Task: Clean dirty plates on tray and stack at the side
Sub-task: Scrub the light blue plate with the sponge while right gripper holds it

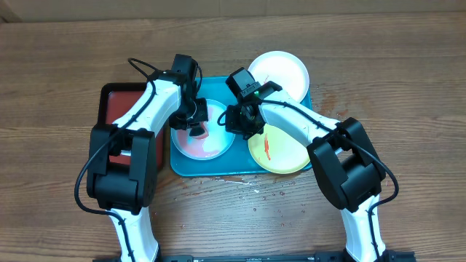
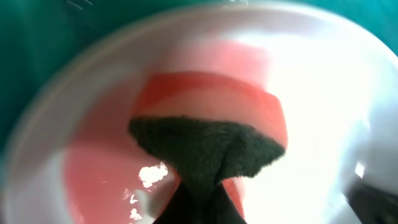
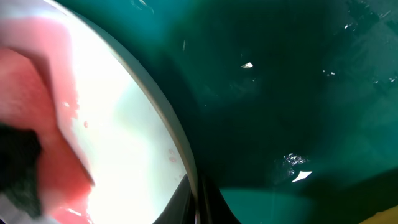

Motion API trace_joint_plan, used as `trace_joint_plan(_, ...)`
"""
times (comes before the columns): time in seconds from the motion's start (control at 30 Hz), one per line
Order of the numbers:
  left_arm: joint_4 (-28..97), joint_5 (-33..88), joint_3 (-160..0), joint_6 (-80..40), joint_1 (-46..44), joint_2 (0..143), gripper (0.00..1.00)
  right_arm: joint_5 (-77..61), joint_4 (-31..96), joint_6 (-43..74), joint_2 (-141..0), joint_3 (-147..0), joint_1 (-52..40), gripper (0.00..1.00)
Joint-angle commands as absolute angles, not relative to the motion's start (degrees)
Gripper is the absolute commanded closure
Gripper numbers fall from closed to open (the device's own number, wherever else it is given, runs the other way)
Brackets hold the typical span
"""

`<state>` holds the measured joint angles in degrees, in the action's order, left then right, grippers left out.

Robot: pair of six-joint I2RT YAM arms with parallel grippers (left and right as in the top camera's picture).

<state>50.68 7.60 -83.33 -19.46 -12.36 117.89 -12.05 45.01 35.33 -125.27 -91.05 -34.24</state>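
Dark red plastic sits furthest left on my overhead feed: a small black-rimmed tray (image 1: 116,98) on the wooden counter (image 1: 58,65), mostly hidden under my left arm. That arm reaches forward and bends inward, its wrist tipped down over the turquoise tray (image 1: 207,166).

The left gripper (image 1: 194,122) is closed on a dark pad (image 1: 196,132), fuzzy like a scourer, which presses onto the pale blue plate (image 1: 218,149) at the tray's left end. On the left wrist feed the pad (image 2: 205,149) fans out over a wet pink film (image 2: 205,93) that coats much of the plate's glossy, shallow bowl (image 2: 323,74).

My right arm comes in from the right and folds inward across the pale yellow plate (image 1: 287,156), covering that plate's near-left edge. The right gripper (image 1: 244,125) sits at the blue plate's right rim. On the right wrist feed its dark fingers (image 3: 216,209) meet at that rim, all but shut and pinching it, with the plate (image 3: 124,124) to the left and smooth, wet tray floor (image 3: 280,93) to the right.

The yellow plate lies in the tray's right end and carries a red-orange smear (image 1: 268,145). Behind it, the round white plate (image 1: 280,71) rests at the far right corner and overhangs the tray's raised rim.
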Motion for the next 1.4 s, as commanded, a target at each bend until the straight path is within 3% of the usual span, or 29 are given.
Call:
trace_joint_plan(0.0, 50.8, 19.4, -82.8, -15.9, -13.0, 117.9, 0.96, -11.0, 45.5, 35.6, -128.0, -90.1, -34.8, 0.96)
trace_joint_plan(0.2, 45.0, 16.2, -82.8, -14.1, -12.9, 117.9, 0.96, -11.0, 45.5, 35.6, -128.0, -90.1, -34.8, 0.96)
trace_joint_plan(0.47, 43.8, -2.1, -82.8, -12.1, -12.2, 117.9, 0.96, -11.0, 45.6, 35.6, -128.0, -90.1, -34.8, 0.96)
trace_joint_plan(0.63, 48.4, 2.7, -82.8, -11.9, -12.0, 117.9, 0.96, -11.0, 45.5, 35.6, -128.0, -90.1, -34.8, 0.96)
trace_joint_plan(0.83, 47.9, 19.8, -82.8, -2.0, -12.0, 117.9, 0.96, -11.0, 45.6, 35.6, -128.0, -90.1, -34.8, 0.96)
trace_joint_plan(0.97, 44.5, 20.6, -82.8, -1.3, -12.0, 117.9, 0.96, -11.0, 45.6, 35.6, -128.0, -90.1, -34.8, 0.96)
trace_joint_plan(1.17, 41.0, 5.3, -82.7, -5.3, -12.0, 117.9, 0.96, -11.0, 45.6, 35.6, -128.0, -90.1, -34.8, 0.96)
trace_joint_plan(1.37, 48.4, -2.5, -82.7, -13.3, -12.0, 117.9, 0.96, -11.0, 45.6, 35.6, -128.0, -90.1, -34.8, 0.96)
